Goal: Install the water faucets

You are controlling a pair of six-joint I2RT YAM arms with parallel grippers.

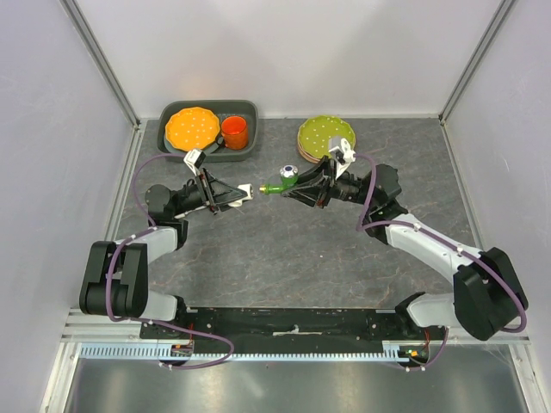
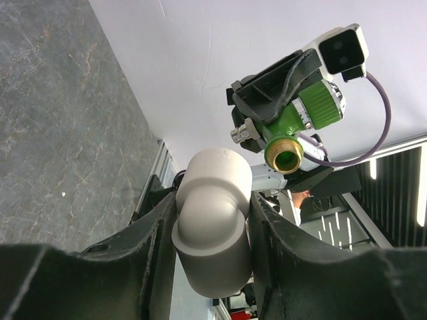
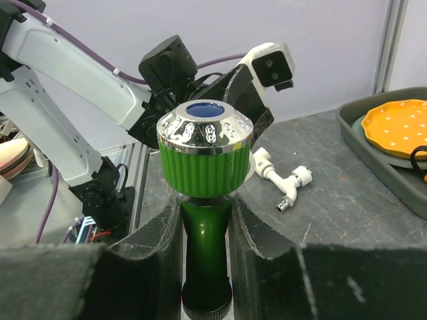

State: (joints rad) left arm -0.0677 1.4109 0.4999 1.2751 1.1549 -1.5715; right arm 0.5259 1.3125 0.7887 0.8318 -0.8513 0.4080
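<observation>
The table (image 1: pixel 284 258) is a dark grey slab with pale marbled veins, matte and flat. White walls (image 1: pixel 301 52) close it in on three sides, joined by aluminium posts (image 1: pixel 103 60) that slant up from the back corners. A black base bar and a slotted metal rail run along the near edge.

Above the middle of the table, the two claws face each other, tips near but apart. The right gripper (image 1: pixel 282 188) is clamped on the green faucet (image 1: pixel 275 186), its fingers on the green stem below the ribbed, chrome-topped knob; the brass mouth points toward the left claw. The left gripper (image 1: pixel 244 194) is pinched on a white elbow (image 1: pixel 248 193), open end toward the faucet.

The white faucet (image 3: pixel 283 180) lies loose on the table beneath the left arm.

At the back left sits a grey tray (image 1: pixel 250 107) with an orange plate (image 1: pixel 191 127) and an orange cup (image 1: pixel 234 132). A green plate (image 1: pixel 327 134) sits to its right.
</observation>
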